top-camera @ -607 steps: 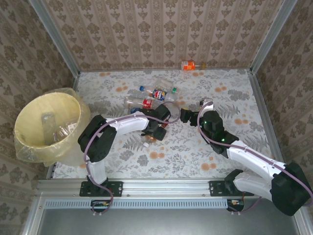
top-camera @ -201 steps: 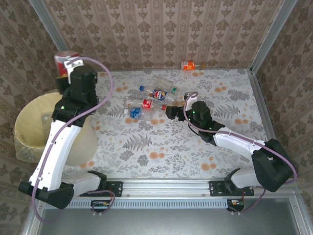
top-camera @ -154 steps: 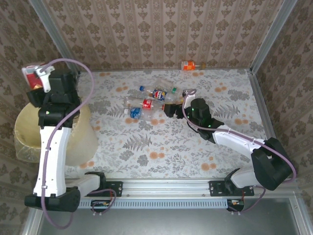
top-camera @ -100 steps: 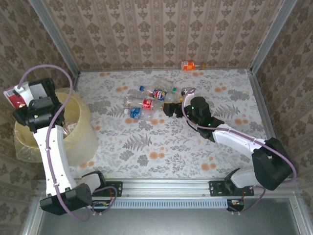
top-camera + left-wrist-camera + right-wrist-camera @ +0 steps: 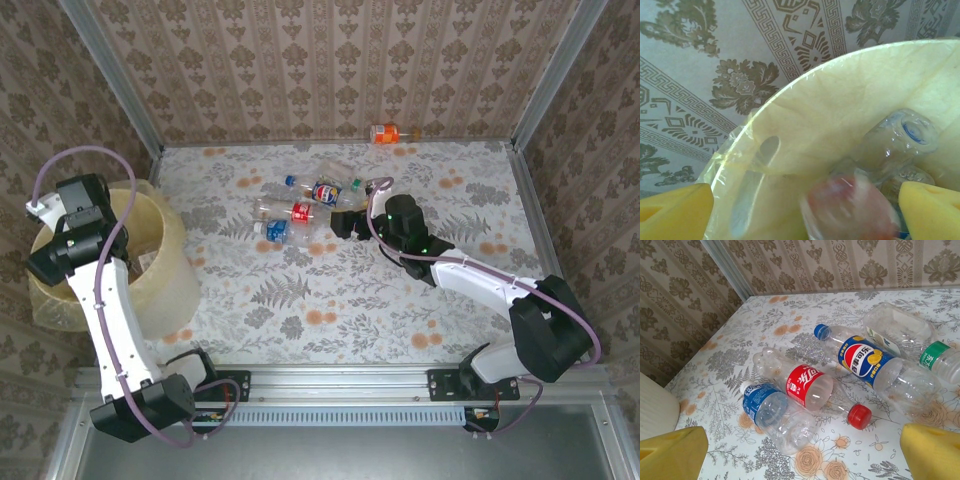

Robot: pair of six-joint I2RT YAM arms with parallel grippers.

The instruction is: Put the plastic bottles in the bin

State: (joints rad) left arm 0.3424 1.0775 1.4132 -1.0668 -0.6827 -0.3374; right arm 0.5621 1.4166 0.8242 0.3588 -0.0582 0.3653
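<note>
Left arm (image 5: 112, 325) rises steeply from its base, with the wrist folded over at the far left. Left gripper (image 5: 802, 212) points downward, fingers (image 5: 675, 210) spread wide. Right arm (image 5: 480, 285) extends low and forward-left, sharply bent at the elbow. Right gripper (image 5: 805, 450) points ahead, angled slightly down, jaws wide apart.

Left arm (image 5: 105, 300) hangs over the bin (image 5: 168, 268), far left. Right end effector (image 5: 345, 222) sits beside bottles (image 5: 305, 207) clustered mid-counter (image 5: 400, 310).

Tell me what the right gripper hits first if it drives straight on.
Likely the red-labelled bottle lying dead ahead of the open right gripper, though the blue-labelled bottle beside it looks about as near; depth is unclear.
</note>
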